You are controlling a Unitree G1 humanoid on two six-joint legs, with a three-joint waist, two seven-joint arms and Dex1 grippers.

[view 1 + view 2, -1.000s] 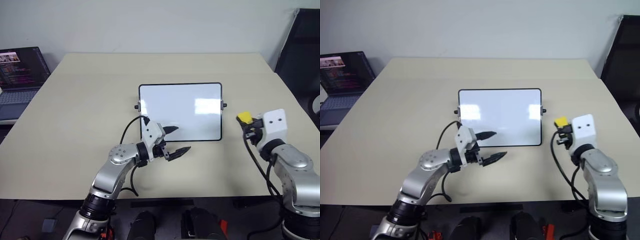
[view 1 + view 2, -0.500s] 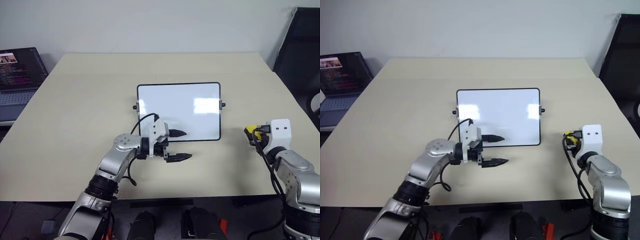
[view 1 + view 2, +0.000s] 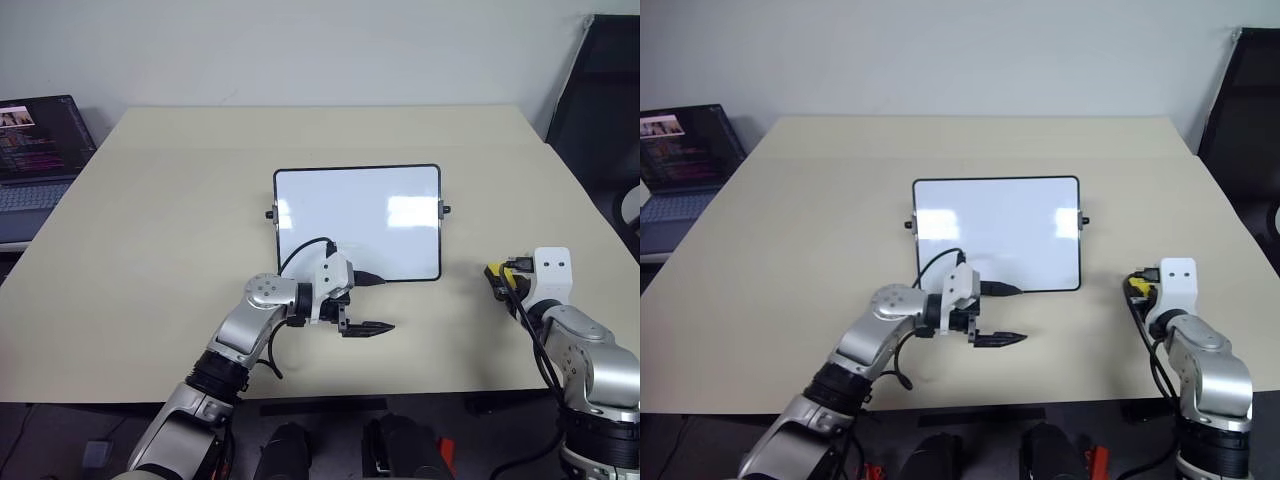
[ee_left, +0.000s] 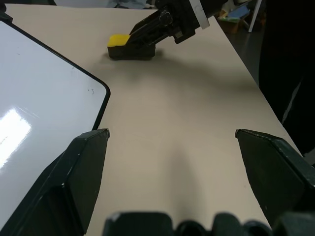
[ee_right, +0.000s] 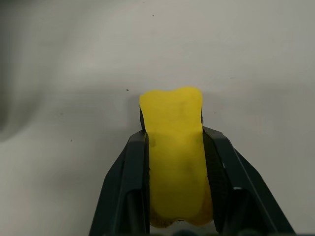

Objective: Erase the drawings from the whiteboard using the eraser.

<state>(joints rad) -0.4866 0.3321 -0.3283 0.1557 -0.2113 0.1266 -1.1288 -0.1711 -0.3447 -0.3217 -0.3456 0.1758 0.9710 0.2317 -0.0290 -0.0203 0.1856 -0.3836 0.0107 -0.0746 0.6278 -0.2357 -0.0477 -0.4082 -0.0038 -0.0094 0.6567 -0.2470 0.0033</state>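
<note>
Lowered since a second ago, the right gripper (image 3: 497,274) clamps the single yellow eraser (image 4: 119,40) down at the tan table (image 3: 150,220), just right of the one whiteboard (image 3: 358,222), while the left gripper (image 3: 372,303) has slid right along the board's near edge, fingers spread and holding nothing. No drawings can be made out on the glossy board, and one laptop (image 3: 35,150) at the far left is cut off by the frame edge.

Probably an office, beige table (image 3: 180,220), open laptop (image 3: 40,150), dark chair (image 3: 600,90)

Eraser (image 3: 497,271) on table (image 3: 150,220), right of whiteboard (image 3: 357,222).
</note>
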